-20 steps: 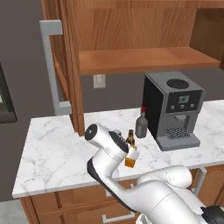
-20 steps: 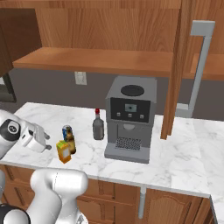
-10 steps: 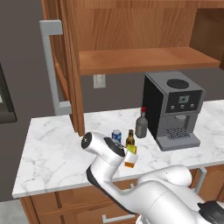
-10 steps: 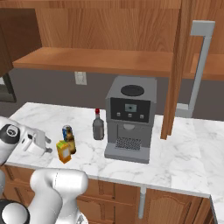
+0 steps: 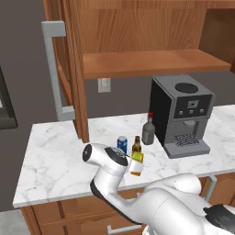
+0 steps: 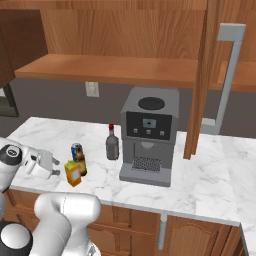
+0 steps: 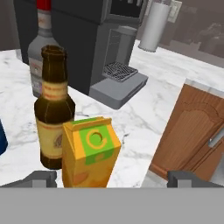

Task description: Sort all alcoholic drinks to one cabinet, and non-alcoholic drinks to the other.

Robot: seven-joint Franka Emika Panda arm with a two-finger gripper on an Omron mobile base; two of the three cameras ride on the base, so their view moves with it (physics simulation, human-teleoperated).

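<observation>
Hand view has the gripper (image 7: 111, 179) spread wide, empty, tips either side of the juice carton (image 7: 89, 151). Looks like the carton's the pick; next it needs to ease forward and close. Beer bottle (image 7: 53, 109) touches it at 10 o'clock, so careful. Count: one carton, one beer, one grey bottle (image 7: 41, 48), one soda can (image 6: 76, 149), all on the counter (image 5: 55, 160).

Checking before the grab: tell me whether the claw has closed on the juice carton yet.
No. In the hand view the claw is open, its fingertips spread wide of the juice carton, which stands free on the counter.
</observation>
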